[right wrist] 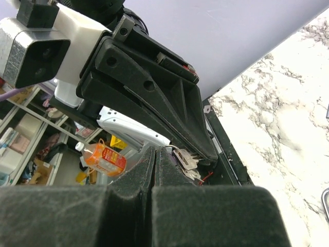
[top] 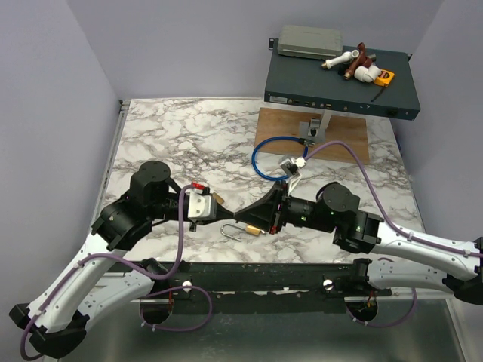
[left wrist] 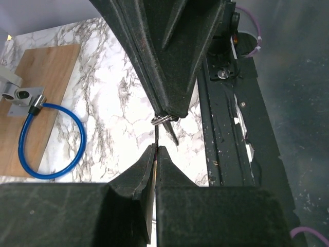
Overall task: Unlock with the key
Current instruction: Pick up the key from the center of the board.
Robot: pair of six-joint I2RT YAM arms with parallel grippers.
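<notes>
Left pincer (left wrist: 156,154) clamped on key (left wrist: 156,138), blade edge-on; right pincer (left wrist: 165,112) closed on key ring (left wrist: 163,120), both above tabletop (top: 173,143). Risk: opposing pulls twist slim key loose, dropping it beside padlock (top: 249,231).

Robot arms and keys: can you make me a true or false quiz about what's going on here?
1. The cable loop on the table is blue. True.
2. The left gripper is wide open. False: it is shut, with the thin blade of the key going in between its fingers.
3. The key ring sits right at the tip of the right gripper. True.
4. The table top is plain green. False: it is white marble with grey veins.
5. A brass padlock lies on the table close to the two grippers. True.
</notes>
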